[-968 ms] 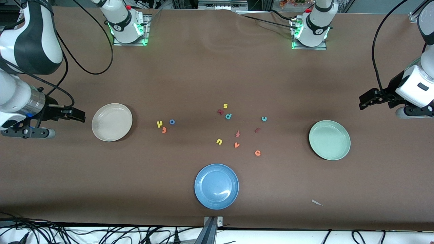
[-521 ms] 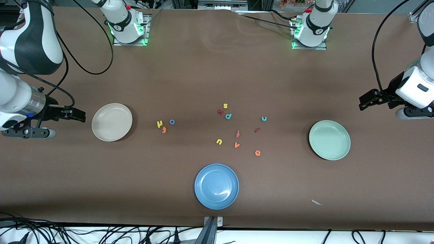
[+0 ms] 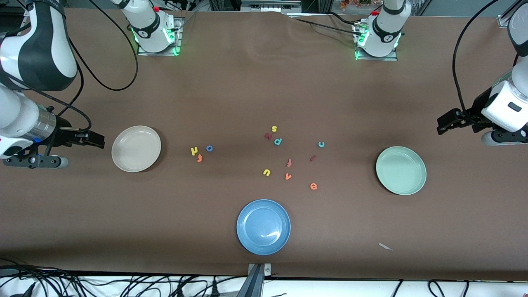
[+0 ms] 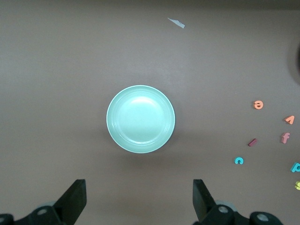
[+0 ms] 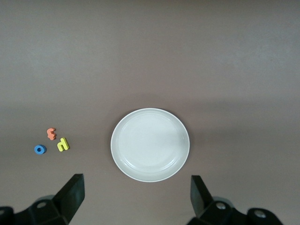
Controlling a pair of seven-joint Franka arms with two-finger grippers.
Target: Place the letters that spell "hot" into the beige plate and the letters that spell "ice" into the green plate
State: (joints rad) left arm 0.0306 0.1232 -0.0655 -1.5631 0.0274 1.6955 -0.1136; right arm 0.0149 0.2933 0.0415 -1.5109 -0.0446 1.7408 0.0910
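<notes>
The empty beige plate (image 3: pixel 136 148) (image 5: pixel 150 144) lies toward the right arm's end of the table. Beside it lie a yellow h (image 3: pixel 194 151) (image 5: pixel 63 144), an orange t (image 3: pixel 199 157) (image 5: pixel 51 133) and a blue o (image 3: pixel 209 148) (image 5: pixel 40 149). The empty green plate (image 3: pixel 401 170) (image 4: pixel 140 118) lies toward the left arm's end. Mid-table are a teal c (image 3: pixel 321 144) (image 4: pixel 239 161), a dark red i (image 3: pixel 313 158) (image 4: pixel 252 142) and an orange e (image 3: pixel 313 186) (image 4: pixel 258 104). My right gripper (image 3: pixel 94 140) (image 5: pixel 136 179) hangs open beside the beige plate. My left gripper (image 3: pixel 442 123) (image 4: pixel 138 183) hangs open beside the green plate.
A blue plate (image 3: pixel 263 226) lies nearest the front camera. Other loose letters sit mid-table: a yellow s (image 3: pixel 274 128), a teal p (image 3: pixel 278 141), a yellow u (image 3: pixel 266 172), an orange v (image 3: pixel 288 176) and an orange f-shaped one (image 3: pixel 289 163). A paper scrap (image 3: pixel 385 246) lies near the front edge.
</notes>
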